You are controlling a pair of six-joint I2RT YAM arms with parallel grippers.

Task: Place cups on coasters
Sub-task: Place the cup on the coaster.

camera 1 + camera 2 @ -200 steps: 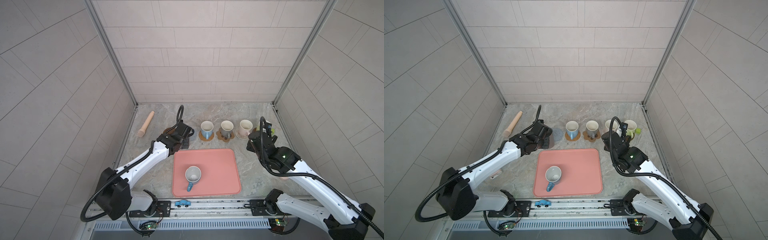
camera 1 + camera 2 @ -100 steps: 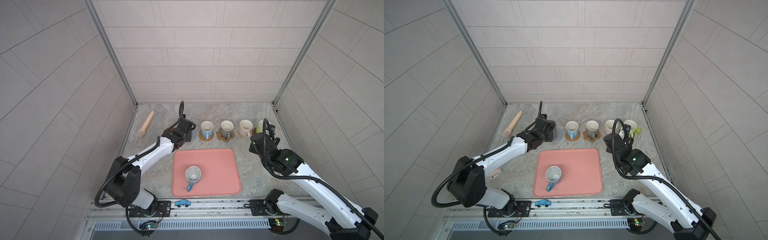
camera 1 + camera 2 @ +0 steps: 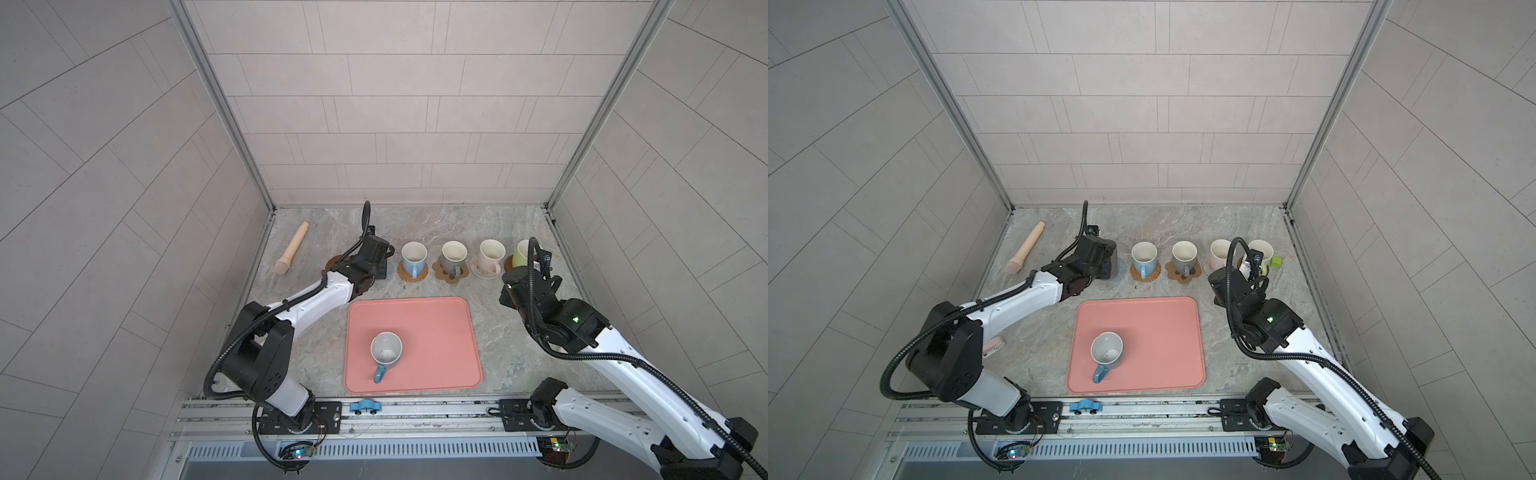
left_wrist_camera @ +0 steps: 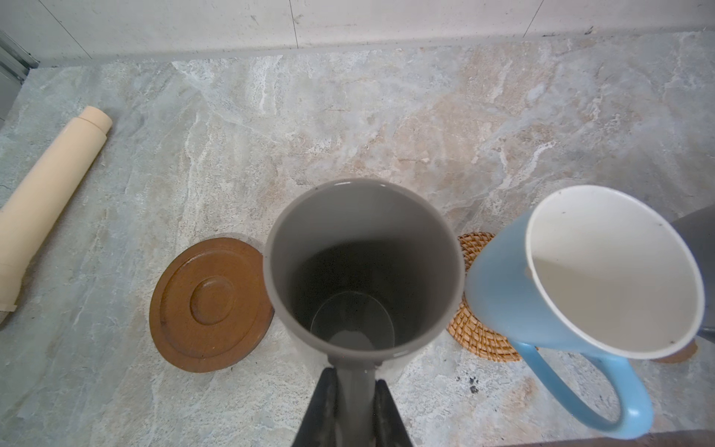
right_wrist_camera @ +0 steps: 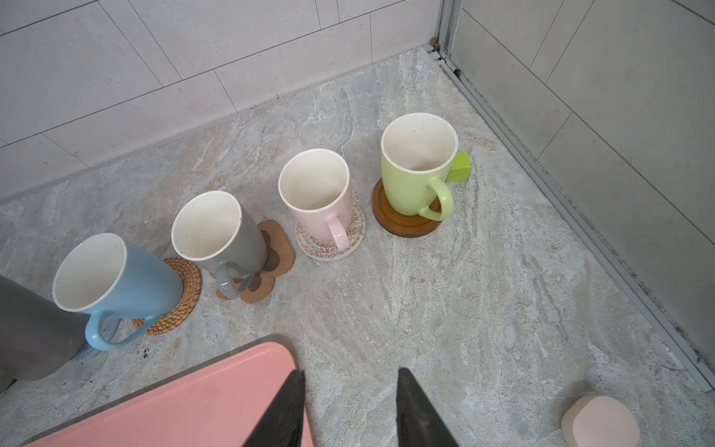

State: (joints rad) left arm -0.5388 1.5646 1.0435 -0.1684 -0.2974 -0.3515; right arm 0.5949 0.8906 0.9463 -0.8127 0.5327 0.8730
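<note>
you have six mugs and six coasters in view. four mugs stand upright in a row along the back of the table (image 3: 519, 357), each on its own coaster, handles toward the front: the light blue mug (image 5: 116, 278) on the rattan coaster (image 5: 182, 294), the grey mug (image 5: 216, 232) on the paw coaster (image 5: 276, 255), the pink mug (image 5: 315, 193) on the cream woven coaster (image 5: 348, 247), and the green mug (image 5: 419, 162) on a wooden coaster (image 5: 406, 226).

the fifth, the pale mug with a blue handle (image 3: 385, 351), stands upright on the pink tray (image 3: 436, 332), in its front left part, rather than on a coaster.

the sixth, the tall dark grey mug (image 4: 363, 216), is at the left end of the row, just beside the light blue mug. it is straight-sided, grey inside and out, and empty. your left pincer (image 4: 352, 391) is clamped on its handle, one finger on each side.

the second wooden coaster (image 4: 211, 303) lies bare just beside that mug, on the side away from the row. the grey-blue crochet coaster (image 3: 1121, 266) peeks out between the dark mug and the rattan coaster in a top view. you cannot tell whether the mug's base touches it.

your right pincer (image 5: 348, 391) hangs with its jaws apart and nothing between them, above the table by the tray's back right corner.
</note>
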